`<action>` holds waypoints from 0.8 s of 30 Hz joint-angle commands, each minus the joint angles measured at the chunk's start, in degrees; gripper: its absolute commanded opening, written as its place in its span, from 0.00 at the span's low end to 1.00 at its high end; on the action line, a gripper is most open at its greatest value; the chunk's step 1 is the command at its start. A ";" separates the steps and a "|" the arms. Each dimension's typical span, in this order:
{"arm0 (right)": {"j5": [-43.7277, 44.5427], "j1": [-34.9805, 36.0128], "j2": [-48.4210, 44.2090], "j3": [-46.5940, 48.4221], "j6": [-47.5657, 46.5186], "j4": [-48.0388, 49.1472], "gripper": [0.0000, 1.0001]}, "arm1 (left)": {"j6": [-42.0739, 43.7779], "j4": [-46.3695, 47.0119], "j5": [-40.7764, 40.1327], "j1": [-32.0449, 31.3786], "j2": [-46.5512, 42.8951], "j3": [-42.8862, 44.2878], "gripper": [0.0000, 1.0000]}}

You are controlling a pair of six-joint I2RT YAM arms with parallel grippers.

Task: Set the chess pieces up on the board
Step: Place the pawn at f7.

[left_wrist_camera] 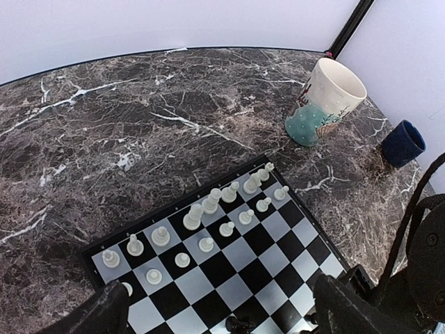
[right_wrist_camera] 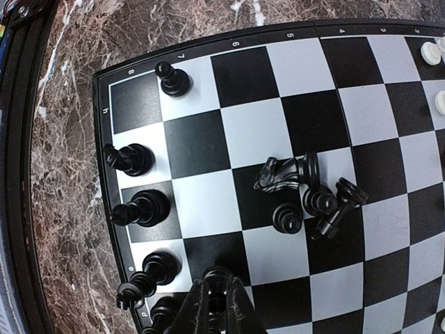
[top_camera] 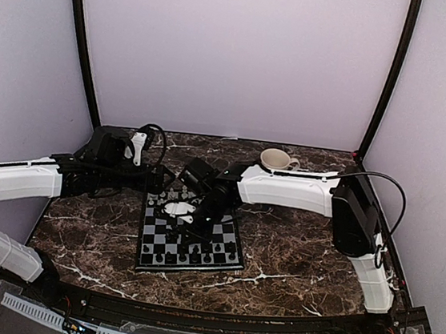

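The board (top_camera: 227, 236) lies mid-table. White chess pieces (left_wrist_camera: 208, 203) stand in two rows along its far edge. Black chess pieces (right_wrist_camera: 139, 207) stand along the near edge in the right wrist view. A loose group of black pieces (right_wrist_camera: 309, 195) sits mid-board, with a knight (right_wrist_camera: 281, 174) and one pawn lying on their sides. My right gripper (right_wrist_camera: 217, 306) is shut on a black chess piece (right_wrist_camera: 221, 273) just above the board near that edge. My left gripper (left_wrist_camera: 222, 313) hangs open high near the board's far left corner, with nothing between its fingers (left_wrist_camera: 104, 313).
A cream and teal mug (left_wrist_camera: 323, 101) and a small dark blue cup (left_wrist_camera: 403, 142) stand on the marble beyond the board's far right corner. In the top view the mug (top_camera: 276, 159) is at the back, behind the right arm. Walls enclose the table.
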 commanded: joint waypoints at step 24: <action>-0.78 1.35 1.80 4.23 0.52 -1.91 0.22 | -0.48 -2.15 -0.08 2.18 -0.93 -1.01 0.94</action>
